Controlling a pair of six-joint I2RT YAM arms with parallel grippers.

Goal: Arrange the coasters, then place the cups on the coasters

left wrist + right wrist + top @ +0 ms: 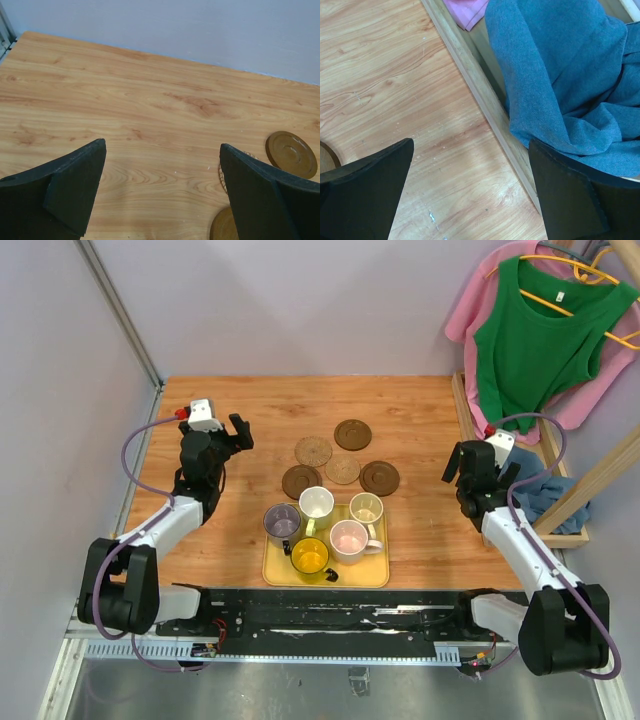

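Note:
Five coasters lie in a loose cluster at mid-table: dark brown ones [352,434] [380,478] [301,481] and tan ones [313,451] [343,470]. Five cups stand on a yellow tray [275,575]: grey-purple [282,522], white [316,504], cream [366,508], pink [349,538] and yellow [309,556]. My left gripper [241,433] [162,145] hovers open left of the coasters, over bare wood. Two dark brown coasters show at its right. My right gripper [482,465] [470,142] stands open at the table's right side, holding nothing.
A wooden frame rail [470,70] runs along the table's right edge, with blue cloth [560,75] heaped behind it. A green top [540,330] and pink garment [470,310] hang at the back right. Walls close the back and left.

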